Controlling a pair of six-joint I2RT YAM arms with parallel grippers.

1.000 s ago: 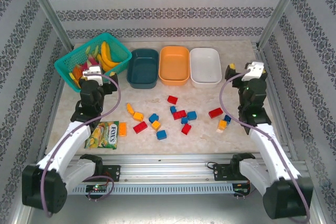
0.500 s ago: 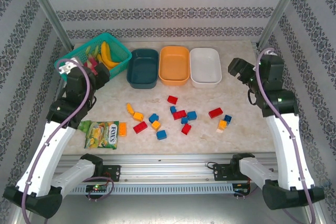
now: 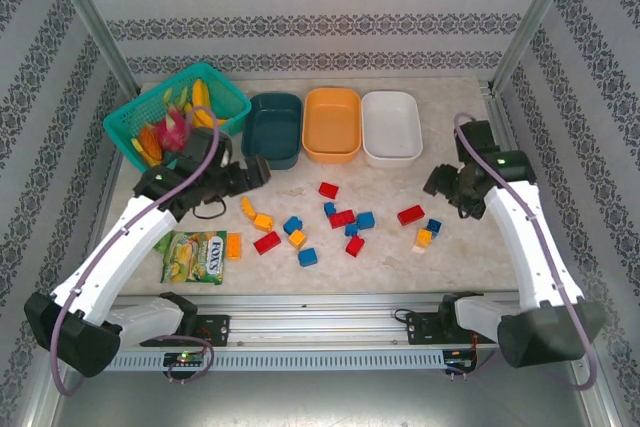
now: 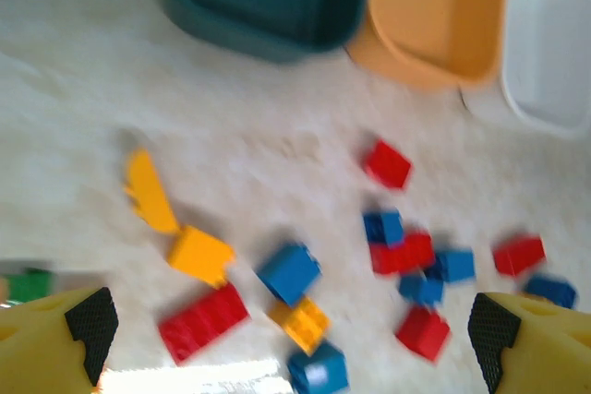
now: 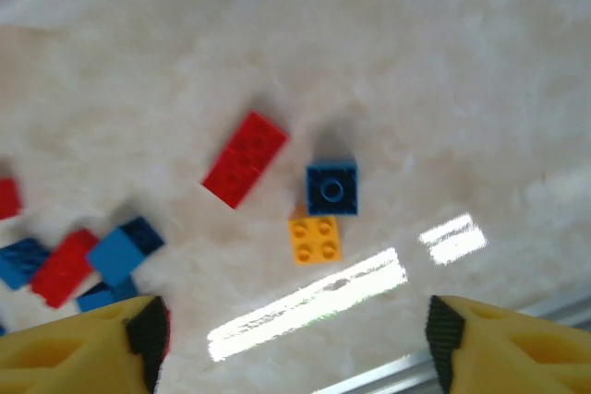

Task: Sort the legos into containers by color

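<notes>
In the right wrist view, the right gripper hangs with its jaws apart and nothing between them. It is above a blue brick touching an orange-yellow brick, with a red brick just beside; glare streaks the table near its edge. The blurred left wrist view has the left gripper spread wide and unladen over the scattered legos, all lying on the table. From above, an orange one lies right beside the snack packet at the left. Farther back stand the dark teal bin, orange bin and white bin. The left arm partly hides the green mesh basket.
</notes>
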